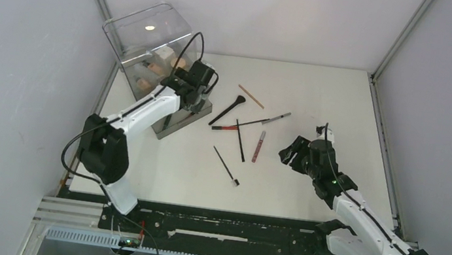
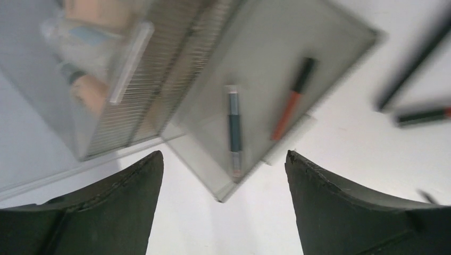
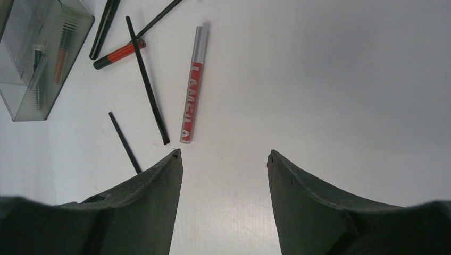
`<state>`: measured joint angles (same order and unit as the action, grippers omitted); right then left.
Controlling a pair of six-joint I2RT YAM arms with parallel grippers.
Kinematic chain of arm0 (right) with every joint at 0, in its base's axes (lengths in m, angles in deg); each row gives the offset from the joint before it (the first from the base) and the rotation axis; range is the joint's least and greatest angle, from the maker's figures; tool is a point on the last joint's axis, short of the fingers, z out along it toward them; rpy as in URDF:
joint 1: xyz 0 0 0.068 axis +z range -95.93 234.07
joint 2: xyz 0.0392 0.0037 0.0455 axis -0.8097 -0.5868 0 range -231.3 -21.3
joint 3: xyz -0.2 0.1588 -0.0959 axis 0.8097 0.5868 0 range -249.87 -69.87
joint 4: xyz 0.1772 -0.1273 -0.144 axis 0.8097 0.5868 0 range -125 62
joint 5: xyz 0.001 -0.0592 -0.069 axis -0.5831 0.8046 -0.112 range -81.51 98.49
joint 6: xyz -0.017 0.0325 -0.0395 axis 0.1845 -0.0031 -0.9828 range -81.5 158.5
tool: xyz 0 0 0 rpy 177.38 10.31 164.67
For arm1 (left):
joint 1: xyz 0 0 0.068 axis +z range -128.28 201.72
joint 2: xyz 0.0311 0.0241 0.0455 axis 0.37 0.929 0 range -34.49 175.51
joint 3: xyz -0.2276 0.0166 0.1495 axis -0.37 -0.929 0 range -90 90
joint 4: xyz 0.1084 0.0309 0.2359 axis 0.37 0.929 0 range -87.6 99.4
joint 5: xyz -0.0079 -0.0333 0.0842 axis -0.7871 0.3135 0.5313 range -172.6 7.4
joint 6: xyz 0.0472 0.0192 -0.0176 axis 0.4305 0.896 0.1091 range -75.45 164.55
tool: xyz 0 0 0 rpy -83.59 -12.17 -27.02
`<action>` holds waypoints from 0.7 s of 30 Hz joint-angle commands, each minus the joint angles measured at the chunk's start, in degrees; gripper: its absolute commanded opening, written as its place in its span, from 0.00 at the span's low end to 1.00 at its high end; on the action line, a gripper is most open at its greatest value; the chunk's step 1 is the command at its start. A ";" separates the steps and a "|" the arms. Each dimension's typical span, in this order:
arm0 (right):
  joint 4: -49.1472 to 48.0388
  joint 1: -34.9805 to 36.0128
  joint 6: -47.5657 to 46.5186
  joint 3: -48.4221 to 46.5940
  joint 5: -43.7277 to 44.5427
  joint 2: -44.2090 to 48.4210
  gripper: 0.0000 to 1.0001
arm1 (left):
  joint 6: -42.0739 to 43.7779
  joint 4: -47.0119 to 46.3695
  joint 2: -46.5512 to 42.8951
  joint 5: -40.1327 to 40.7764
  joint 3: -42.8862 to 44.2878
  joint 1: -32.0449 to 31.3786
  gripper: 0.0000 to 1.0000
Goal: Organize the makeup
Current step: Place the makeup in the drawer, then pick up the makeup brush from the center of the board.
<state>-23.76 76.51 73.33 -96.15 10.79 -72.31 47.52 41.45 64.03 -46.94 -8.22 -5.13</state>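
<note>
The makeup lies scattered at mid-table: a red lip tube (image 1: 259, 146), two thin black brushes (image 1: 240, 140) (image 1: 226, 166), a red-and-black pencil (image 1: 226, 127), a wide-headed black brush (image 1: 229, 110), a black-and-silver pencil (image 1: 270, 119) and a tan stick (image 1: 250, 96). My left gripper (image 1: 193, 97) is open and empty above the pulled-out clear drawer (image 2: 340, 37), which holds a blue pencil (image 2: 234, 127) and an orange-and-black pencil (image 2: 291, 101). My right gripper (image 1: 289, 154) is open and empty, just right of the lip tube (image 3: 192, 85) and one thin brush (image 3: 146, 79).
The big clear plastic box (image 1: 149, 38) stands at the back left with peach and tan items (image 1: 166, 60) inside. The drawer (image 1: 181, 120) juts from it toward mid-table. Grey walls close in the left, back and right sides.
</note>
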 commanded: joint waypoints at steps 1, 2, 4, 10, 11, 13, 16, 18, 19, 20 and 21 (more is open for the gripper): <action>-1.20 -0.45 -0.21 0.18 0.21 -0.67 0.67 | -5.99 0.78 -7.32 -11.34 1.08 -6.40 0.87; -1.52 -0.41 -0.08 0.18 0.11 -1.06 0.67 | -7.88 0.81 -7.55 -13.35 0.47 -7.29 0.86; -1.95 -0.44 0.21 0.18 -0.32 -1.58 0.67 | -12.88 0.84 -7.55 -16.63 -0.75 -9.50 0.85; -1.76 -0.39 0.09 0.18 0.00 -1.46 0.67 | -43.08 5.18 -5.38 -15.19 -3.88 -15.15 0.80; -1.75 -0.40 0.02 0.18 -0.08 -1.47 0.67 | -47.75 5.38 -4.89 -14.79 -4.89 -16.10 0.80; -1.88 -0.41 -0.04 0.18 -0.38 -1.47 0.67 | -56.18 6.49 -3.31 -14.40 -6.50 -17.63 0.79; -1.58 -0.39 -0.19 0.20 -0.74 -1.31 0.67 | -60.32 11.02 1.51 -13.99 -5.15 -19.80 0.77; -0.82 -0.40 -0.23 0.18 -0.28 -0.76 0.67 | -62.08 12.92 3.83 -14.41 -4.39 -21.25 0.76; -0.64 -0.43 -0.25 0.32 -0.04 -0.54 0.67 | -62.98 12.82 4.60 -15.24 -4.59 -21.82 0.76; -0.66 -0.39 -0.18 0.42 -0.02 -0.34 0.67 | -63.48 12.44 5.21 -16.41 -4.75 -22.34 0.75; -0.70 -0.38 -0.20 0.51 -0.14 -0.28 0.67 | -64.03 12.11 5.80 -16.89 -4.89 -22.90 0.75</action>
<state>-23.67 76.27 73.35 -95.78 10.36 -74.08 -8.20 51.52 68.66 -61.87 -13.20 -26.03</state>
